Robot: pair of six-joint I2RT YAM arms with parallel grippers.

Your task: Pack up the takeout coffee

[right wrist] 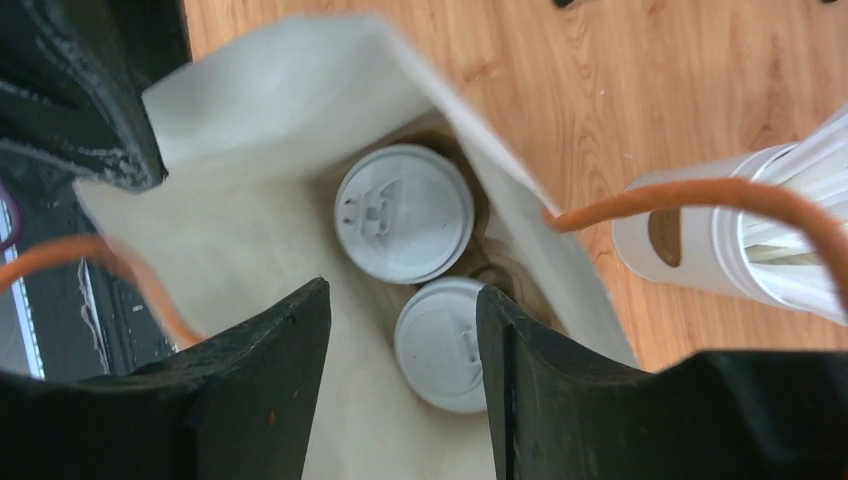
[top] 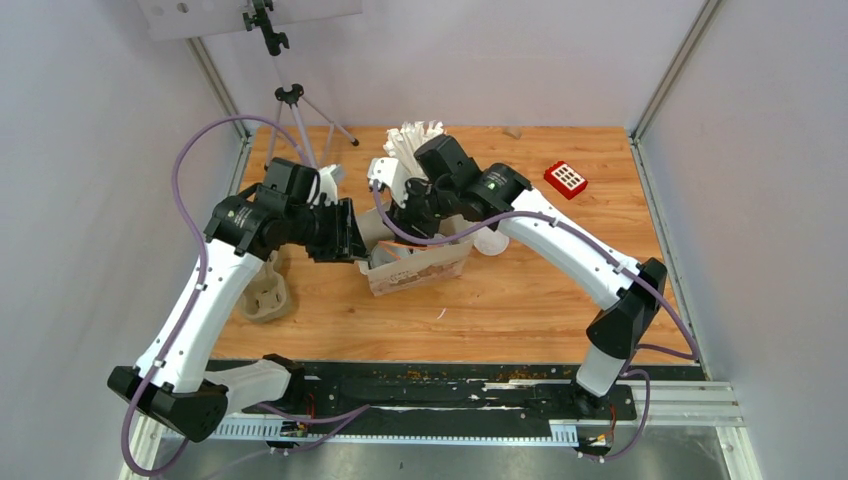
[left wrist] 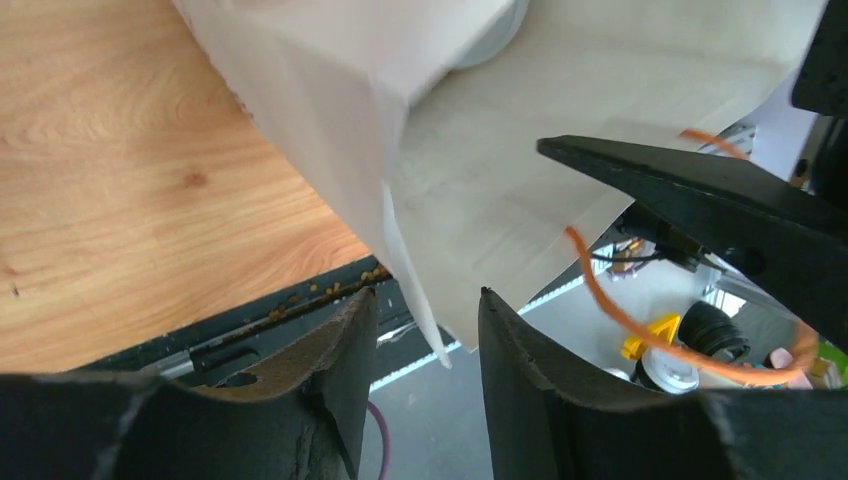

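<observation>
The paper bag (top: 420, 268) is sitting in the middle of the wooden bench (top: 520, 300), between the two arms. Its top is standing open. One coffee cup (right wrist: 403, 212) and the other coffee cup (right wrist: 442, 342) are both sitting down inside the bag, side by side and nearly touching. Each one is wearing a round white lid.

The right end effector (right wrist: 402, 295) is hanging over the open bag and looking straight down at the lids. Its fingers are standing apart and are not pinching anything. An orange handle (right wrist: 690, 195) of the bag is curving past it.

The left end effector (left wrist: 425, 297) is sitting at the bag's edge. Its fingers are standing apart too, and a thin flap of the bag is hanging down between them without being squeezed.

A white cup of sticks (right wrist: 690, 240) is standing on the bench just beside the bag. A beige cup carrier (top: 265, 292) is lying near the left arm. A small red block (top: 565, 178) is sitting far back on the right.
</observation>
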